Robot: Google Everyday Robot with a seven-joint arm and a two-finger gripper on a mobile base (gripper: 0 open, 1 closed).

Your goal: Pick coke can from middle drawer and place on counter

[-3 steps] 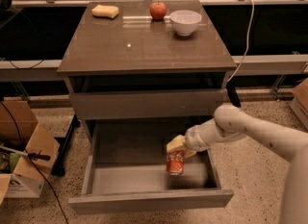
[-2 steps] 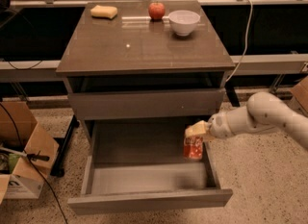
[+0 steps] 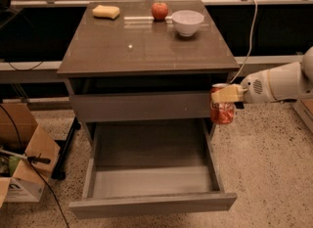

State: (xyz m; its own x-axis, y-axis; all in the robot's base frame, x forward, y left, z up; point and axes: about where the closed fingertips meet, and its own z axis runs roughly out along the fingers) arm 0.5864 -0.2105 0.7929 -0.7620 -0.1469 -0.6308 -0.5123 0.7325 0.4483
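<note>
The coke can point(image 3: 222, 111) is red with a silver top and hangs upright in the air at the cabinet's right side, level with the closed upper drawer front. My gripper point(image 3: 225, 95) is shut on the coke can near its top, and the white arm point(image 3: 279, 82) reaches in from the right. The middle drawer point(image 3: 151, 201) is pulled wide open below, and its pale grey floor holds nothing. The counter point(image 3: 142, 46) is the glossy dark top above and to the left of the can.
On the counter's far edge sit a yellow sponge point(image 3: 106, 11), a red apple point(image 3: 159, 11) and a white bowl point(image 3: 187, 22). A cardboard box point(image 3: 22, 171) and cables lie on the floor at left. A white cable point(image 3: 250, 36) hangs at right.
My gripper has lifted the coke can out of the middle drawer and carried it up and to the right, beside the cabinet. The drawer is left empty.
</note>
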